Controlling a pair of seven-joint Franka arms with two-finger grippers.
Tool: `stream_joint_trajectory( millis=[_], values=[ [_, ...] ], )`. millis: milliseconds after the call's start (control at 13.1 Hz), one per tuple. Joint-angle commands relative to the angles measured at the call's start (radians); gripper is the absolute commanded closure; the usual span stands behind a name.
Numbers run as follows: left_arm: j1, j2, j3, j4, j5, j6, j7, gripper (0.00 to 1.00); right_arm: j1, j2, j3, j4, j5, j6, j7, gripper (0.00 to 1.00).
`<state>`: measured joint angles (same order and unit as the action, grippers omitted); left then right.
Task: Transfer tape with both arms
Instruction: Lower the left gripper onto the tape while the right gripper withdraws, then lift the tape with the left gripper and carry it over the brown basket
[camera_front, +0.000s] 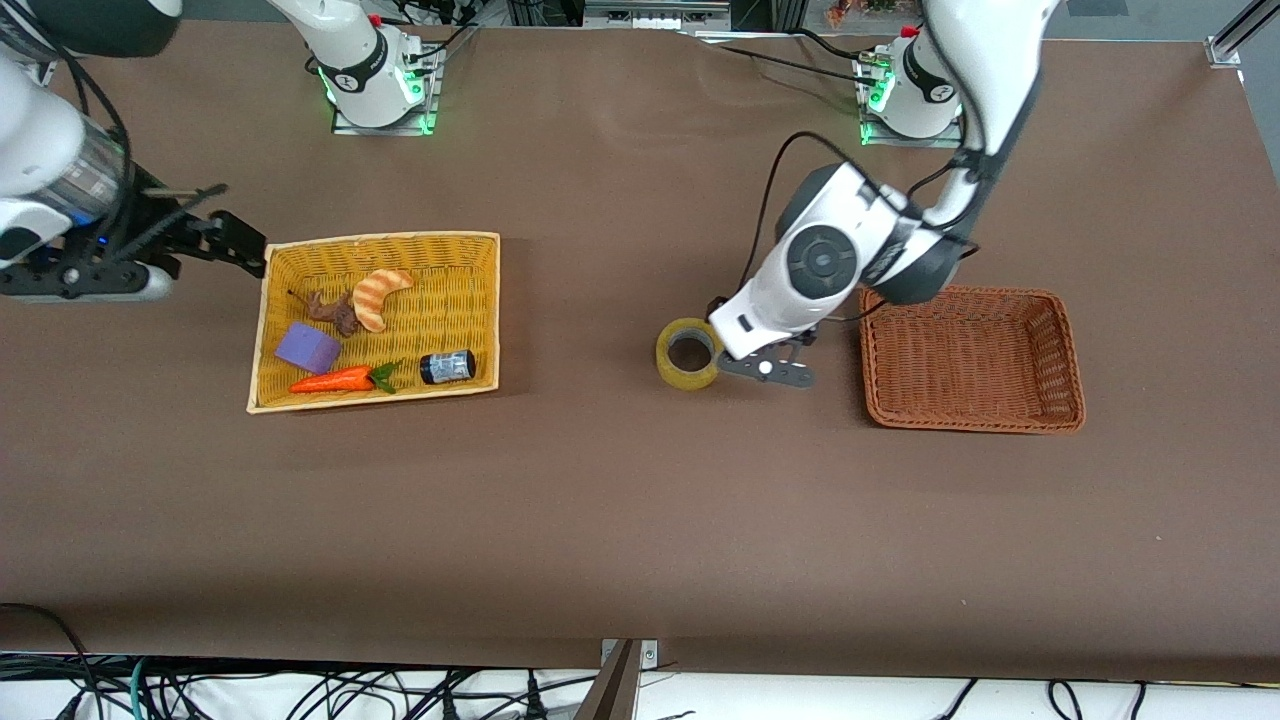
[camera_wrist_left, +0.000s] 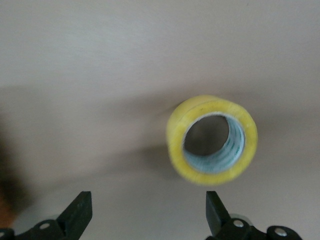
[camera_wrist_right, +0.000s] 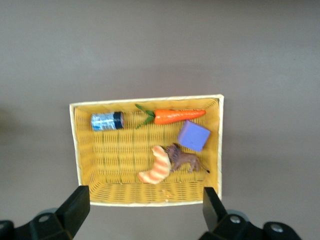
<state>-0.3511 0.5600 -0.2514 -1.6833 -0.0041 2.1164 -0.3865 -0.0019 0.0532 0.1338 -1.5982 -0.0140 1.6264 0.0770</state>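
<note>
The tape (camera_front: 688, 352), a yellowish translucent roll with a round hollow core, lies on the brown table between the two baskets. In the left wrist view the tape (camera_wrist_left: 212, 140) lies just ahead of the fingertips and off to one side, not between them. My left gripper (camera_front: 765, 362) hangs low over the table beside the tape, toward the brown basket, and it is open and empty (camera_wrist_left: 148, 210). My right gripper (camera_front: 235, 243) is up by the yellow basket's corner at the right arm's end, open and empty (camera_wrist_right: 145, 205).
A yellow wicker basket (camera_front: 380, 238) holds a striped croissant toy (camera_front: 380, 295), a purple block (camera_front: 307, 348), a carrot (camera_front: 335, 380), a dark can (camera_front: 447, 366) and a brown animal toy (camera_front: 335, 310). An empty brown wicker basket (camera_front: 970, 295) stands toward the left arm's end.
</note>
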Motion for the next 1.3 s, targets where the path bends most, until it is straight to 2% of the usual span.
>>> stream_joint_trajectory(
  millis=[0,230,306,383,459,536,765,995,1224],
  values=[
    [-0.035,0.084,0.007,0.008,0.038,0.132,-0.048,0.04,-0.015,-0.056,0.026,-0.089,0.012,0.012,-0.081,0.0],
    [-0.036,0.133,0.006,0.01,0.212,0.204,-0.054,0.11,-0.015,-0.064,0.043,-0.098,0.012,0.01,-0.1,0.0],
    [-0.039,0.149,0.006,0.008,0.214,0.23,-0.061,0.24,-0.015,-0.064,0.043,-0.098,0.012,0.012,-0.102,0.0],
    [-0.039,0.156,0.006,0.008,0.217,0.237,-0.061,0.56,-0.015,-0.062,0.043,-0.095,0.012,0.012,-0.1,0.0],
    [-0.04,0.156,0.006,0.008,0.219,0.237,-0.061,0.84,-0.015,-0.061,0.043,-0.091,0.012,0.012,-0.097,0.0],
    [-0.04,0.155,0.004,0.01,0.217,0.235,-0.061,1.0,-0.015,-0.061,0.043,-0.089,0.012,0.013,-0.088,0.0],
    [-0.026,0.121,0.004,0.011,0.22,0.179,-0.048,1.0,-0.017,-0.053,0.017,-0.08,0.017,0.013,-0.098,0.0],
    [0.016,-0.007,0.011,0.049,0.226,-0.13,-0.014,1.0,-0.033,-0.038,0.001,-0.056,0.017,0.015,-0.102,0.0],
    [0.175,-0.083,0.014,0.059,0.228,-0.352,0.238,1.0,-0.081,-0.015,0.007,-0.043,0.026,0.013,-0.089,0.0]
  ],
)
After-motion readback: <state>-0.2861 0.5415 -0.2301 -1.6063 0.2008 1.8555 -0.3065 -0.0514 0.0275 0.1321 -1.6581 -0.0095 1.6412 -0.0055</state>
